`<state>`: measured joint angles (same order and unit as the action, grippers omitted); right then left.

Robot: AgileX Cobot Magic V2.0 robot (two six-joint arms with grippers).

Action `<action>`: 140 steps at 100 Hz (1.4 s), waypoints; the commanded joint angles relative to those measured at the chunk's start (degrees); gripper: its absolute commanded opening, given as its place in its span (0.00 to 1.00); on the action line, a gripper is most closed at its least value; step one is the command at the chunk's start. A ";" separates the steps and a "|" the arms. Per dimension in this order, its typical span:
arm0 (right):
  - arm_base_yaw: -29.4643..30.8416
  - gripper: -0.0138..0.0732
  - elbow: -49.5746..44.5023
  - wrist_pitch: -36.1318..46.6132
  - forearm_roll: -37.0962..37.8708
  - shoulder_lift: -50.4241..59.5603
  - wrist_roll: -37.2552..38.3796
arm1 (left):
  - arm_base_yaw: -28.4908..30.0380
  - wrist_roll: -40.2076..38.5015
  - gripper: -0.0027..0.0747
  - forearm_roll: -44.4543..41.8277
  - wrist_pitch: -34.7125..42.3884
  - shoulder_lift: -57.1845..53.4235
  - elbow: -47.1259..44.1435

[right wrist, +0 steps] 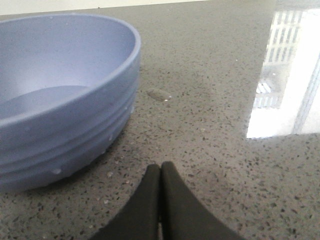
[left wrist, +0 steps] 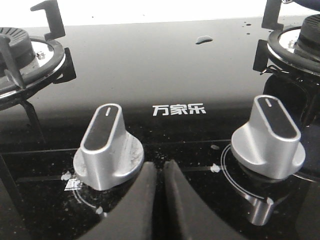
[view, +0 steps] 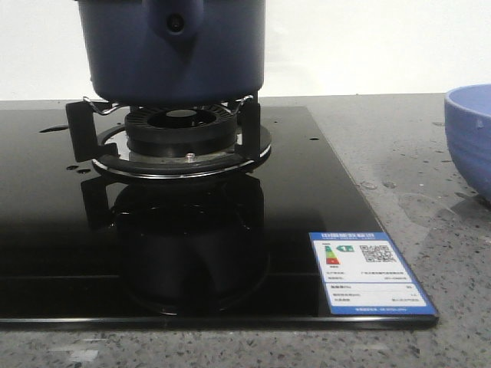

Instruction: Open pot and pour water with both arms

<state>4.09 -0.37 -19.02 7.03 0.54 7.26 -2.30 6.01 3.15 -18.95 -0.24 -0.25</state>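
The dark navy pot (view: 173,50) stands on the burner (view: 182,138) of the black glass stove (view: 46,230); its top and any lid are cut off by the frame's upper edge. A raised mount with a round hole (view: 176,23) faces me. Neither arm shows in the front view. In the left wrist view my left gripper (left wrist: 160,167) is shut and empty, low over the stove between two silver knobs (left wrist: 107,145) (left wrist: 270,135). In the right wrist view my right gripper (right wrist: 160,167) is shut and empty over the grey counter, next to the light blue ribbed bowl (right wrist: 60,100).
The light blue bowl (view: 469,138) sits on the speckled counter (view: 399,153) right of the stove. A second burner (left wrist: 22,60) lies at the stove's other side. Water drops (left wrist: 202,39) dot the glass. An energy label (view: 368,272) is stuck on the stove's front right corner.
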 commanded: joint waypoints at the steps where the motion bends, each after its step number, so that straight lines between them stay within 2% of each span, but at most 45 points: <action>1: 0.37 0.08 -1.49 1.05 2.16 1.03 -0.12 | 0.15 -0.48 0.01 0.62 2.72 -1.48 -1.53; 18: 0.37 0.08 -1.49 1.76 3.75 1.03 -0.12 | 0.15 -0.48 0.01 -2.68 3.23 -1.48 -1.53; 26: 0.37 0.08 -1.49 7.80 3.86 1.03 -0.02 | 0.15 -0.48 0.01 -4.22 5.08 -1.48 -1.53; 30: 0.37 0.08 -1.49 12.31 0.85 1.03 -0.02 | 0.15 -0.48 0.01 -3.15 7.46 -1.48 -1.53; 35: 0.37 0.08 -1.49 19.85 -5.73 1.03 -0.02 | 0.15 -0.48 0.01 0.58 11.24 -1.48 -1.53; 41: 0.37 0.08 -1.49 26.09 -13.15 1.03 -0.02 | 0.15 -0.48 0.01 8.89 16.07 -1.48 -1.53; 49: 0.37 0.08 -1.49 33.11 -18.08 1.03 -0.02 | 0.15 -0.48 0.01 18.82 21.51 -1.48 -1.53; 65: 0.37 0.08 -1.36 38.51 -27.49 1.03 -0.02 | 0.15 -0.48 0.01 32.87 27.67 -1.48 -1.53; 76: 0.37 0.08 -1.26 40.80 -31.42 1.03 -0.02 | 0.15 -0.48 0.01 40.82 29.25 -1.48 -1.42; 83: 0.37 0.08 -0.09 38.75 -32.86 1.03 0.10 | 0.02 -0.48 0.01 44.50 27.76 -1.48 -0.33; 93: 0.37 0.08 2.54 33.97 -33.18 0.68 0.10 | -0.22 -0.48 0.01 42.68 18.95 -0.66 3.13; 112: 0.37 0.08 11.82 13.35 -33.18 -4.88 0.00 | -1.62 0.10 0.01 37.61 9.20 8.78 12.78; 120: 0.37 0.08 17.06 5.34 -32.30 -8.91 0.00 | -3.07 3.75 0.01 36.21 5.43 14.35 18.16; 127: 0.37 0.08 21.79 -2.80 -30.55 -13.16 0.00 | -5.35 8.15 0.01 36.18 1.54 19.23 22.73; 140: 0.37 0.08 30.06 -19.04 -28.51 -21.31 0.00 | -12.09 10.11 0.01 36.43 -4.81 27.29 30.22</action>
<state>4.09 23.67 -31.05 -22.76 -15.54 7.34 -10.27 13.97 38.85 -22.02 21.81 24.11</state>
